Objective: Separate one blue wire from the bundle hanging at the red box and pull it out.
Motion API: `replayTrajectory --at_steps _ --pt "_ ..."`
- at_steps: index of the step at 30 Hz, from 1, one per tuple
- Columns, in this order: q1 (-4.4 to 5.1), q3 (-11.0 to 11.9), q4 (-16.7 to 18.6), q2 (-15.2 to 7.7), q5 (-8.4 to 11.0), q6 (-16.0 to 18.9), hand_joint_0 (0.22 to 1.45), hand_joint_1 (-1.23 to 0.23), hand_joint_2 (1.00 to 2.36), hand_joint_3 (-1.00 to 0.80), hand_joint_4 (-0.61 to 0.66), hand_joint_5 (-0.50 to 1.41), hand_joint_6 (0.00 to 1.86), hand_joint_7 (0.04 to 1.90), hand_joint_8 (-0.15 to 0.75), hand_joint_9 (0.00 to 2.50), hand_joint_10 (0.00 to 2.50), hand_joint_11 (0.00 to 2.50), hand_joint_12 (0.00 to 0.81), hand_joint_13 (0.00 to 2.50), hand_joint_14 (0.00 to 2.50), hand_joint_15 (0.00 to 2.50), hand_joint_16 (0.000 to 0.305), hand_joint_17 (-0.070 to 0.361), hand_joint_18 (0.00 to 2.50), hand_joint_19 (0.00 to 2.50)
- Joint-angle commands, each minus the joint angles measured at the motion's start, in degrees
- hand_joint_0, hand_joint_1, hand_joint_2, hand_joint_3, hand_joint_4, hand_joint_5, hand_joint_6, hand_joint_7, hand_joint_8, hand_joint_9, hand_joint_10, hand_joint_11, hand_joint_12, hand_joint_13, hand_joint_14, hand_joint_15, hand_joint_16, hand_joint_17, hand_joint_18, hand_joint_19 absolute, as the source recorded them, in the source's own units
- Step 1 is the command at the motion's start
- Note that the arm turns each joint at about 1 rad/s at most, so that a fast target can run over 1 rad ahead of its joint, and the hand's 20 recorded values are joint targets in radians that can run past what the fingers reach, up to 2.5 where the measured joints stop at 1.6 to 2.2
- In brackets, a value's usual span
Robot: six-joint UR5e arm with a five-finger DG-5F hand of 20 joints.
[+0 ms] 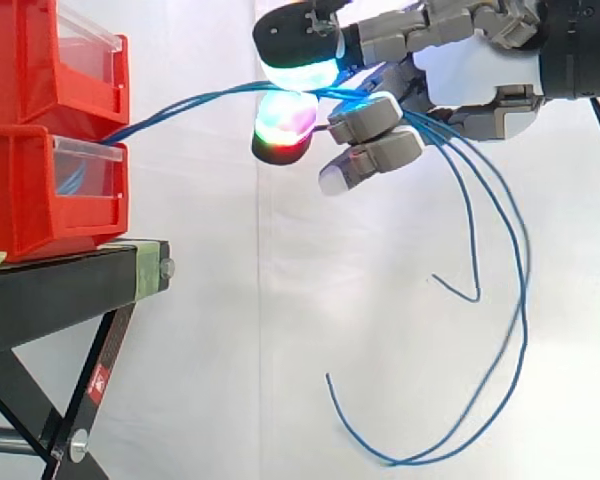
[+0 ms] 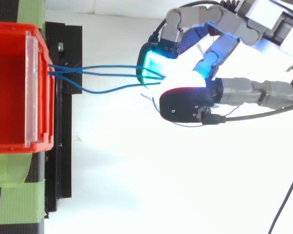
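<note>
The hand (image 1: 450, 75) comes in from the right, up high and well away from the boxes. Its fingers are bent round the blue wires (image 1: 180, 103) and hold them. The wires are squeezed between two fat glowing pads (image 1: 300, 70). The pad on top glows blue-green. The one under it glows red and green.

There are two red boxes, one on the other. The wires come out at the top of the low box (image 1: 30, 190), just over its clear front. More blue wire shows through that clear front. The top box (image 1: 40, 60) sits right on it. From above, three wires (image 2: 102, 73) go side by side from the box to the hand (image 2: 244, 92), close together.

The wires go through the hand and come out the other side. There they hang down in long loose loops in front of the white curtain (image 1: 230, 350).

The boxes sit on a black stand (image 1: 60, 290). Green tape (image 2: 14, 195) is stuck on the stand next to the box.
</note>
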Motion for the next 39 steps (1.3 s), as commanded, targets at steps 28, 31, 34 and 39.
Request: replayTrajectory --at_steps 28,31,34,39 --pt "0.10 -0.01 0.26 0.00 0.00 -0.55 0.62 -0.78 1.02 -0.31 0.23 -0.17 0.62 1.21 0.301 1.14 0.12 1.80 0.315 1.35 0.00 1.67 0.045 0.101 0.50 0.61" --pt "0.10 -0.01 0.26 0.00 0.00 -0.46 0.61 -0.74 1.01 -0.32 0.23 -0.17 0.61 1.22 0.309 1.15 0.11 1.82 0.319 1.36 0.00 1.68 0.045 0.102 0.50 0.61" --pt "0.10 -0.01 0.26 0.00 0.00 -0.46 0.58 -0.70 1.01 -0.36 0.23 -0.16 0.61 1.21 0.310 1.16 0.11 1.80 0.329 1.36 0.00 1.66 0.046 0.103 0.50 0.62" --pt "0.10 -0.01 0.26 -0.09 0.09 -0.46 0.57 -0.61 1.01 -0.36 0.24 -0.16 0.61 1.23 0.309 1.18 0.09 1.82 0.321 1.38 0.00 1.65 0.047 0.105 0.51 0.62"
